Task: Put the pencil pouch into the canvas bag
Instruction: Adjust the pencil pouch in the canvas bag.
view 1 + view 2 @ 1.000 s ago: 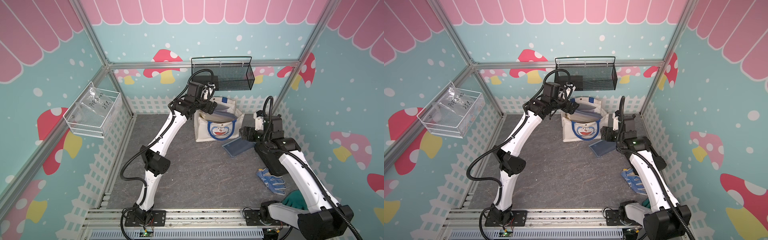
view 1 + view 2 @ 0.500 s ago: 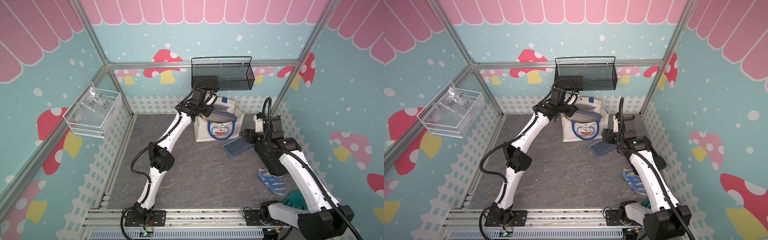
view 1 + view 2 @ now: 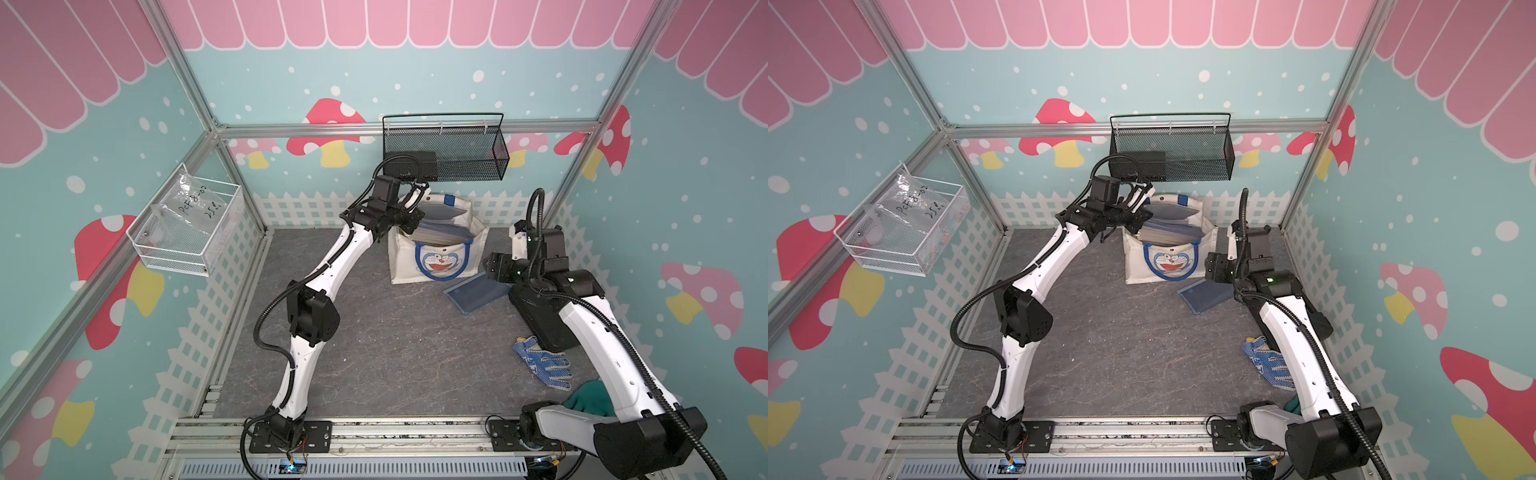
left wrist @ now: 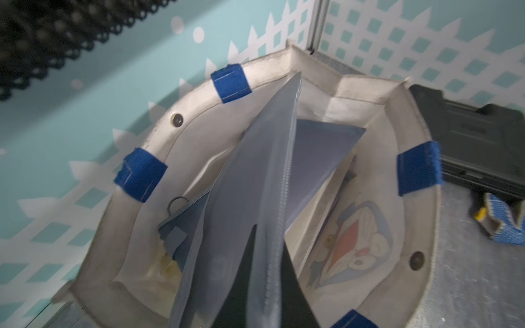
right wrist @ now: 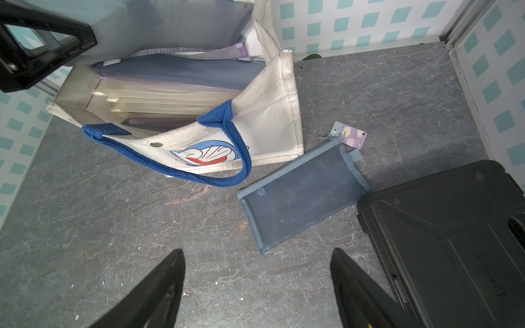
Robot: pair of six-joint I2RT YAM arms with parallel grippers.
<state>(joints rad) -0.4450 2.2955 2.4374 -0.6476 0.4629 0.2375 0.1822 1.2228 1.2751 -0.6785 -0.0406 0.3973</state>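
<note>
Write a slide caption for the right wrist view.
Open right gripper hovers over the blue pencil pouch lying flat beside the canvas bag, which already holds several pouches.

Both top views look from high above the front down on the whole floor, left wrist view close above the open canvas bag [image 4: 287,71], right wrist view low, facing bag and pouch [image 5: 304,196] ahead of the right gripper [image 5: 257,289], bag shared by all

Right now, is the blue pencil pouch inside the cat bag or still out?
Out. The blue pencil pouch lies flat on the grey floor beside the canvas bag, not inside it.
</note>
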